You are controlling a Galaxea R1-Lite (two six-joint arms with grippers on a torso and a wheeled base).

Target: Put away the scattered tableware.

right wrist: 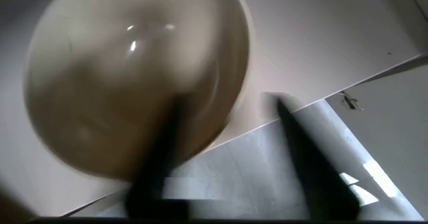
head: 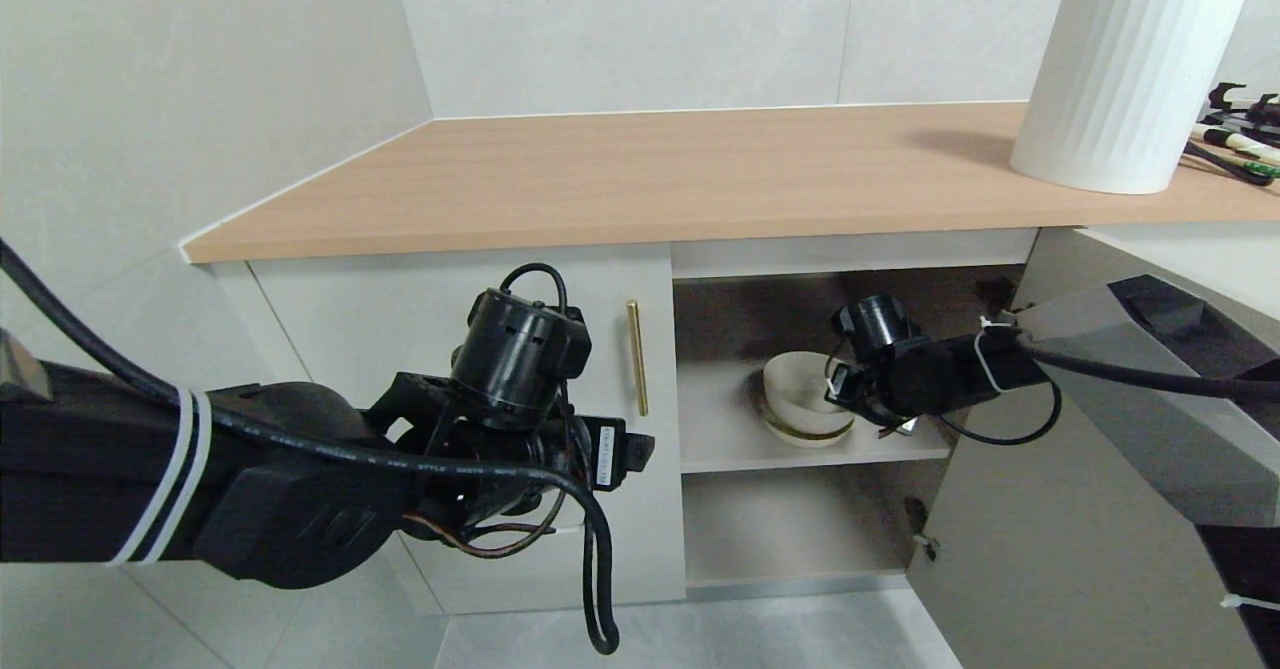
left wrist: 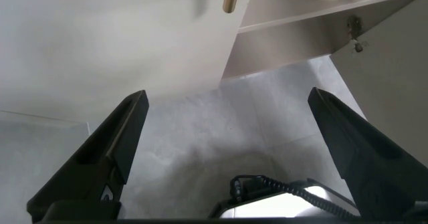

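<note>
Your right pincer (right wrist: pixel 227 103) straddles the rim of the cream ceramic bowl (head: pixel 800 399) on the white cupboard shelf (head: pixel 720 439), fingers seemingly parted, though it's blurry. Withdraw crooked and you'll drag it off. Left pincer (left wrist: pixel 227 97) gapes wide, empty.

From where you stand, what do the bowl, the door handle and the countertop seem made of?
Bowl: probably glazed ceramic, cream and glossy with light glints. Door handle: likely metal, brass-coloured with a sheen. Countertop: wood or wood-look laminate, matt, faint grain.

Two bowls (head: pixel 795 389), one canister (head: pixel 1130 79), one handle (head: pixel 636 357)
</note>
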